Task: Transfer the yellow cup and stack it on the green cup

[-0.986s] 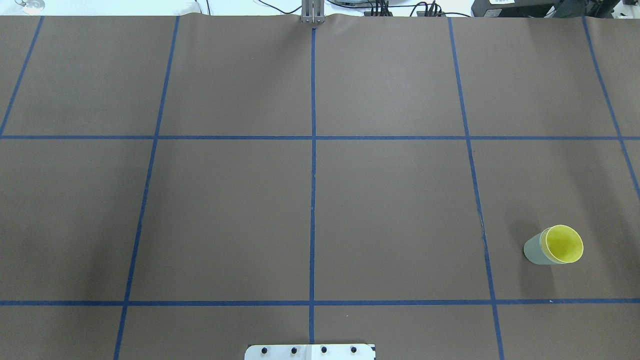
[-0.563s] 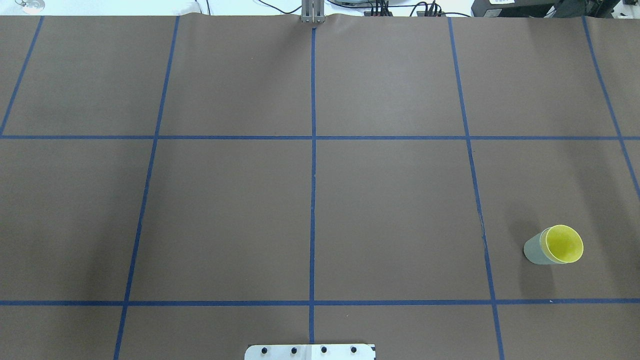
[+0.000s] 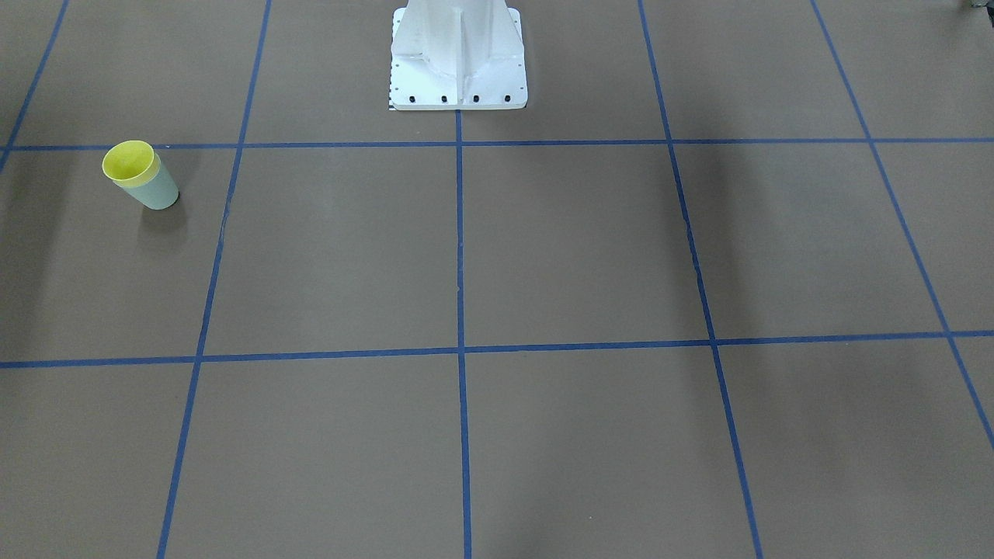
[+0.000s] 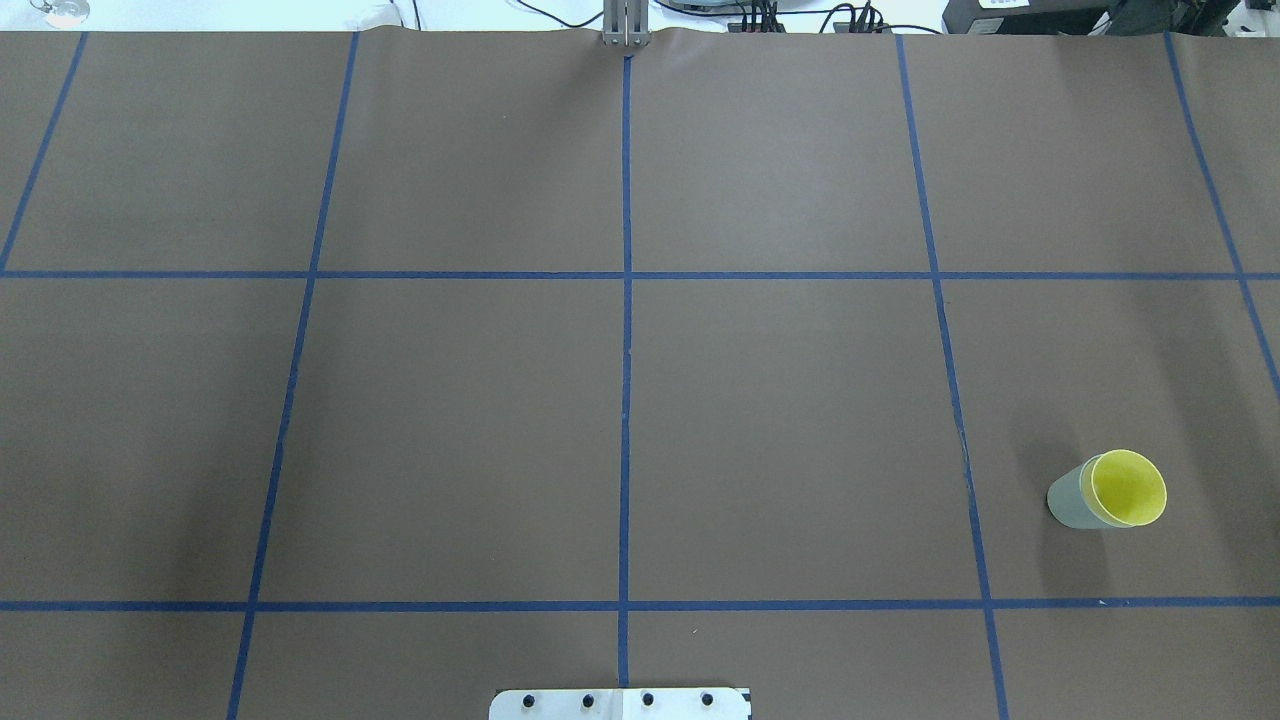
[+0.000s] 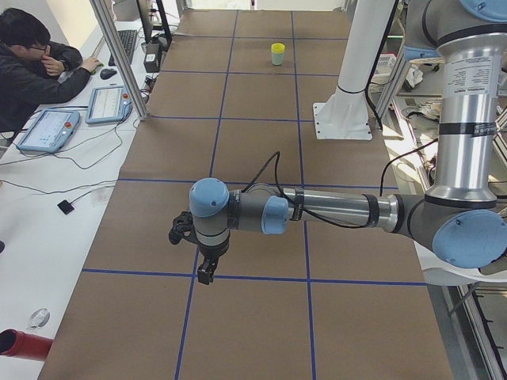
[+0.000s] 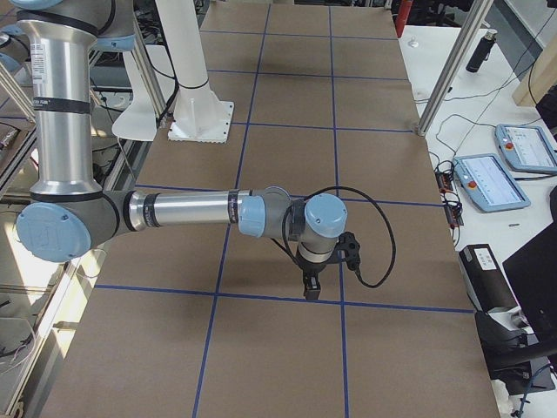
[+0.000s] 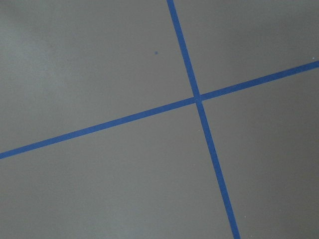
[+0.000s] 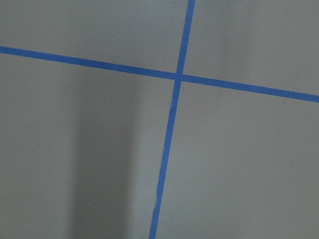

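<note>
The yellow cup sits nested inside the green cup, and the pair stands upright on the brown table at the near right of the overhead view. The pair also shows at the left of the front-facing view, yellow cup in green cup, and far off in the exterior left view. My left gripper hangs high over the table in the exterior left view only. My right gripper shows in the exterior right view only. I cannot tell whether either is open or shut. Both wrist views show only table and tape.
Blue tape lines divide the table into squares. The white robot pedestal stands at the table's near edge. An operator sits beside the table with tablets. A metal post stands at the far edge.
</note>
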Robot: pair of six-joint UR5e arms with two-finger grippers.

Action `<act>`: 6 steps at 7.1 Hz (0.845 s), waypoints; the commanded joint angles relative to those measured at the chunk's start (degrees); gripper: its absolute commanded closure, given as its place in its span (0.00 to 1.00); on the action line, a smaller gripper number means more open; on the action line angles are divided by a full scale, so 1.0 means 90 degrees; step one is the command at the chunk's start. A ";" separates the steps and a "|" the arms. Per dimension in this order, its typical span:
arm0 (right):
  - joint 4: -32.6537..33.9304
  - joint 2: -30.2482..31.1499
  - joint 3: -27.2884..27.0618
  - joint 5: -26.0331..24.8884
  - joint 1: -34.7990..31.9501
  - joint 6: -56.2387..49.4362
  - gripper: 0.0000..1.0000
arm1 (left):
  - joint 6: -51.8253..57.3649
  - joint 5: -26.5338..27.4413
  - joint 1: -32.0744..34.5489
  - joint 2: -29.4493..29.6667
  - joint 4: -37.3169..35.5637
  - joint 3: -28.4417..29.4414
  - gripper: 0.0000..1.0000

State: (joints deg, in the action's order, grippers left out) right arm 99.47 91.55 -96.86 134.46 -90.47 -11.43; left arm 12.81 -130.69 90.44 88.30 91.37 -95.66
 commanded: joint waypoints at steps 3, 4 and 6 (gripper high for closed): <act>-0.0007 -0.0035 -0.0019 -0.0008 0.0004 0.0010 0.00 | -0.0008 -0.0011 -0.0020 -0.0016 -0.0006 -0.0084 0.00; -0.0007 -0.0064 -0.0029 -0.0008 0.0004 0.0010 0.00 | -0.0008 -0.0127 -0.0020 -0.0016 -0.0006 -0.0123 0.00; -0.0007 -0.0074 -0.0058 -0.0008 0.0004 0.0010 0.00 | 0.0002 -0.0186 -0.0020 -0.0016 0.0023 -0.0172 0.00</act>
State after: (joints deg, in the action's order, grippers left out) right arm 99.40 90.98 -97.18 134.38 -90.44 -11.34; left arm 12.76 -131.92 90.27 88.15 91.42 -96.83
